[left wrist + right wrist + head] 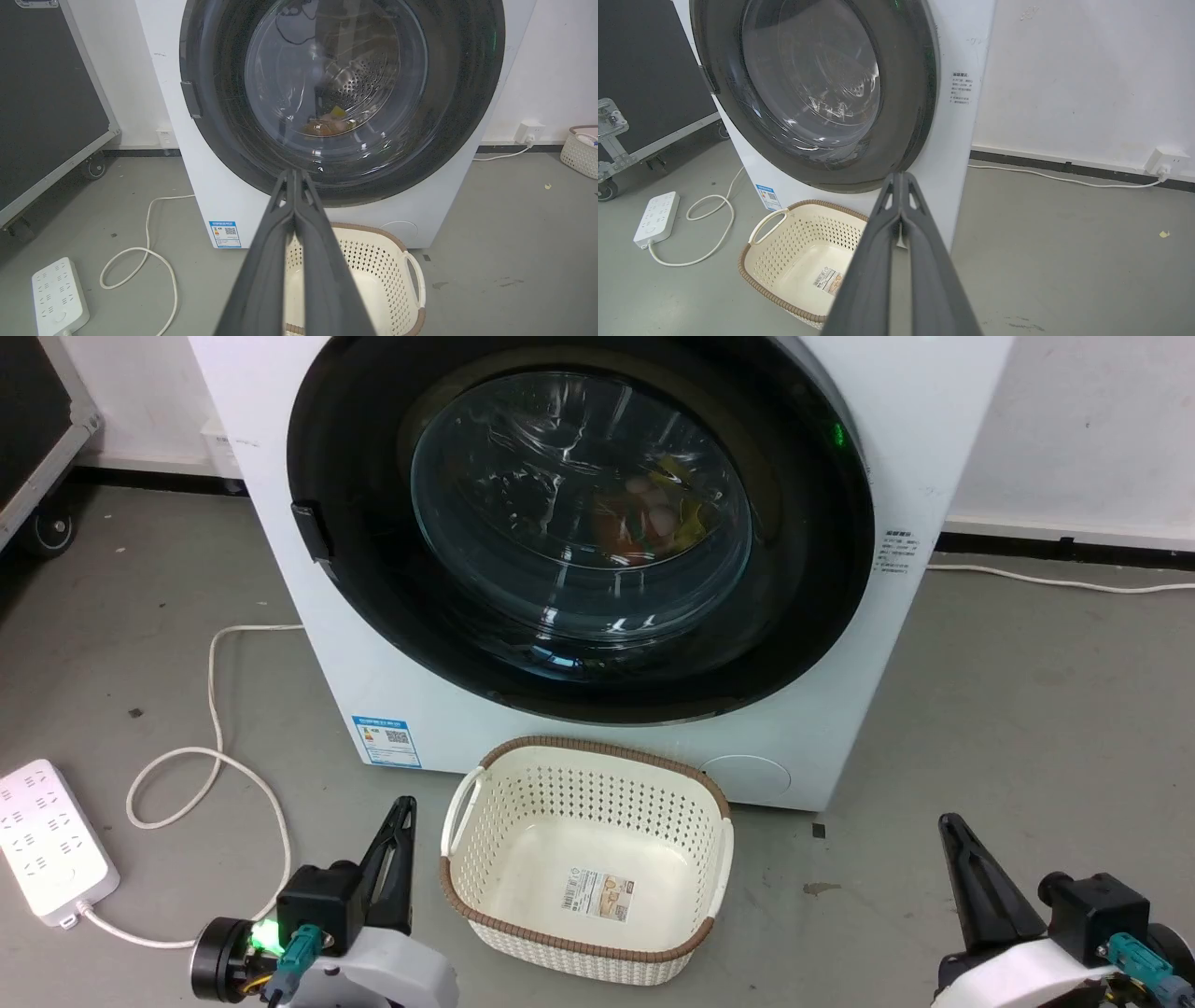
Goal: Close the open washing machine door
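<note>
The white washing machine point(597, 747) stands ahead of me on the grey floor. Its round glossy black door point(373, 616) with the bulging glass window point(579, 513) lies flush against the front, and coloured laundry shows through the glass. The same door point(224, 135) point(901, 116) shows in both wrist views. My left gripper point(403, 807) sits low at the left, shut and holding nothing, well short of the washer. My right gripper point(949, 826) sits low at the right, also shut with nothing in it. Their closed tips point(293, 173) point(901, 176) point toward the washer.
A cream perforated basket point(523, 775) with a brown rim stands on the floor just before the washer, between my grippers. A white power strip point(51, 840) and its looping cable point(215, 747) lie at the left. A black wheeled case point(46, 107) stands far left.
</note>
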`<state>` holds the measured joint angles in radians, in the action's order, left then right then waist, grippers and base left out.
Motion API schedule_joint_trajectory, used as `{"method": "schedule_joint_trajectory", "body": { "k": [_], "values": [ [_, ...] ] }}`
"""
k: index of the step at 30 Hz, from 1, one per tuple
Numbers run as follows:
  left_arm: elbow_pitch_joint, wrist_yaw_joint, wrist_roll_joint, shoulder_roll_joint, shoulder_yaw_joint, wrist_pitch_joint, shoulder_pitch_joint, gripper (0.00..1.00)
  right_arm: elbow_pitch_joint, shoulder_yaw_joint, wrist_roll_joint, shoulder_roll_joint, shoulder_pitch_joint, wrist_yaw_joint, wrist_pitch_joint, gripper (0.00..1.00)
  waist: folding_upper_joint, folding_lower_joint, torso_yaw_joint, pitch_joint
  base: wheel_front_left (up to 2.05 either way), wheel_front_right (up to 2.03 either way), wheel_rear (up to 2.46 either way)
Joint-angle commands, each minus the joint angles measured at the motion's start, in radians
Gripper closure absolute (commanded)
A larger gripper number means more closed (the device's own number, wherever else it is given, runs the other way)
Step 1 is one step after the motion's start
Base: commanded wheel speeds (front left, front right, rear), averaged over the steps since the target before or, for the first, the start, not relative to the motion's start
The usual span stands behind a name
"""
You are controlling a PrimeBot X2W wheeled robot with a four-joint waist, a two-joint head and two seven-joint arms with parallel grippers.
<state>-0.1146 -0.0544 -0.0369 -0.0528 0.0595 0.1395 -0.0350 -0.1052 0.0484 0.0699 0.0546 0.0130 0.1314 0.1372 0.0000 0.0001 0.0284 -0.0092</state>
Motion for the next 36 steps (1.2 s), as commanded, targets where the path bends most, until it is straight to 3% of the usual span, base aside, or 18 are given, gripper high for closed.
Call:
{"method": "schedule_joint_trajectory", "body": {
  "k": [1,36],
  "values": [
    [0.009,0.008,0.008,0.001,-0.005,-0.010,0.016,1.00,0.012,-0.004,-0.008,-0.002,-0.006,0.000,-0.007,1.00,0.0000,-0.0001,-0.001,0.000,0.00,0.00,0.00],
    [0.066,0.033,0.023,0.002,-0.034,-0.080,0.026,1.00,0.062,-0.028,-0.041,-0.003,-0.010,-0.001,-0.077,1.00,0.0000,-0.0001,-0.016,0.005,0.00,0.00,0.00]
  ]
}}
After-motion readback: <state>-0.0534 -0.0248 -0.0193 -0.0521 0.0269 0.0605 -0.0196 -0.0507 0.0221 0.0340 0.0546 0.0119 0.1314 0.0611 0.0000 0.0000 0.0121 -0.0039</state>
